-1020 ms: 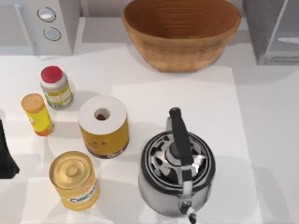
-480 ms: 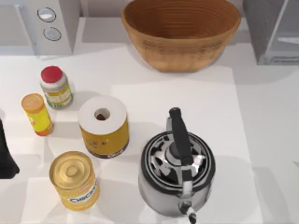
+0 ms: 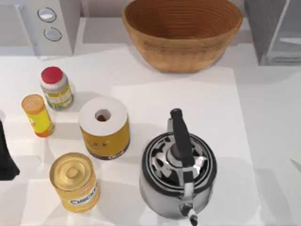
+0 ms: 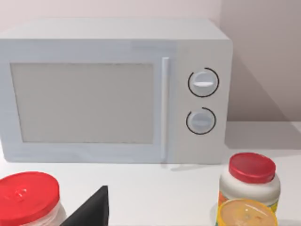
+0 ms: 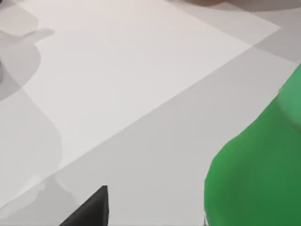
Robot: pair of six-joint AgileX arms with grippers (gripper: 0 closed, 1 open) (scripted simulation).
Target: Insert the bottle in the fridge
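Nearest the right gripper (image 5: 94, 207), whose finger spread cannot be told, a green bottle (image 5: 256, 165) stands on the table. Beyond the kettle (image 3: 178, 172), at the table's far right, stands the fridge (image 3: 273, 28). Risk: a mistimed approach could topple the bottle.

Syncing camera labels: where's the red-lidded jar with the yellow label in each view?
Top view: the red-lidded jar stands at the table's left, between the microwave and the orange-lidded bottle.
Left wrist view: same jar, before the microwave's knob end, just behind the orange lid; the second red lid is another jar.
Right wrist view: bare table and a green object.
Shared landmark: the microwave's two round knobs.
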